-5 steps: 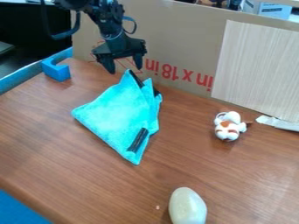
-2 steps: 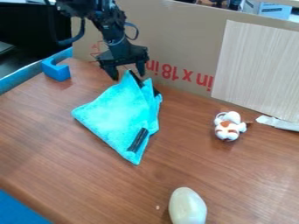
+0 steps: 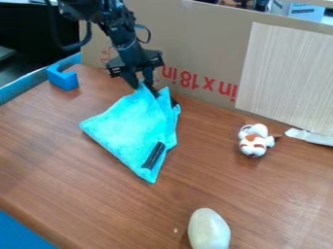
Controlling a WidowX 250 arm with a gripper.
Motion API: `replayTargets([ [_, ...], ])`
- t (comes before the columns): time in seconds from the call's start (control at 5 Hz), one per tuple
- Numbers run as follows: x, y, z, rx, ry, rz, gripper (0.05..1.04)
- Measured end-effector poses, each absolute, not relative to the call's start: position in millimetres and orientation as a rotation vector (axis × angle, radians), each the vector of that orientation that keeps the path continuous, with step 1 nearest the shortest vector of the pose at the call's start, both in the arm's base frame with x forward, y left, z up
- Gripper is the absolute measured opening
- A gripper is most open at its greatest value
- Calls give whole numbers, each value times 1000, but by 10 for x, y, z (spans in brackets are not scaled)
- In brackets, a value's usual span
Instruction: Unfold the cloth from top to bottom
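Turquoise cloth; tool at top corner; red print on cardboard

In the upper left, you have your gripper at the top corner of the blue cloth; 1 toy sits at right.

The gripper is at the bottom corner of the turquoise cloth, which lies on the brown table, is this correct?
Not the bottom: the camera view shows the gripper at the top corner of the cloth, which does lie on the brown table.
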State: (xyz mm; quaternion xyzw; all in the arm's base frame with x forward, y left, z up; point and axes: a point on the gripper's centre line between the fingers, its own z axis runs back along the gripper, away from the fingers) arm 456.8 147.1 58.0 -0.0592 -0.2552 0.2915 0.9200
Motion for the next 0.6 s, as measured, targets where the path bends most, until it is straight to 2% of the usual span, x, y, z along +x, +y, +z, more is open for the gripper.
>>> replayTargets([
  [0.2, 4544, 1484, 576, -149, -513, 613, 170],
  [0.4, 4530, 1450, 593, -180, -500, 614, 60],
  [0.6, 4461, 1380, 803, -195, -550, 585, 50],
])
